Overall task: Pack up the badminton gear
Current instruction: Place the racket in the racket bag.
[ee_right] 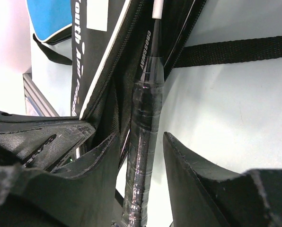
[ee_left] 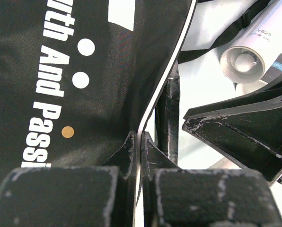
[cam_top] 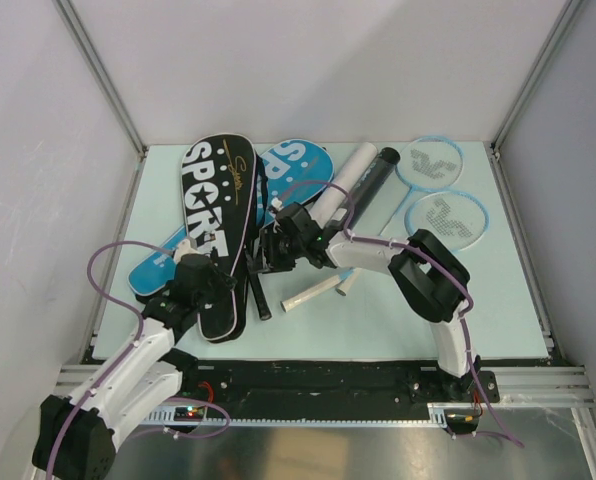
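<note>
The black "SPORT" cover (cam_top: 218, 225) lies left of centre over a blue cover (cam_top: 296, 163). My left gripper (cam_top: 215, 283) is shut on the black cover's white-piped edge (ee_left: 142, 124). A black wrapped racket handle (ee_right: 143, 151) sticks out of that cover's open side. My right gripper (ee_right: 140, 142) stands open around the handle, with a gap on its right side. Two light-blue rackets (cam_top: 444, 214) lie at the back right, their white handles (cam_top: 313, 291) reaching the middle. A white tube (cam_top: 350, 170) and a black tube (cam_top: 375, 178) lie side by side at the back.
A black strap (ee_right: 235, 49) lies across the mat beside the cover. The white tube's end (ee_left: 242, 64) points at the left wrist camera, right of the cover. Metal posts and walls enclose the mat (cam_top: 478, 300) on three sides.
</note>
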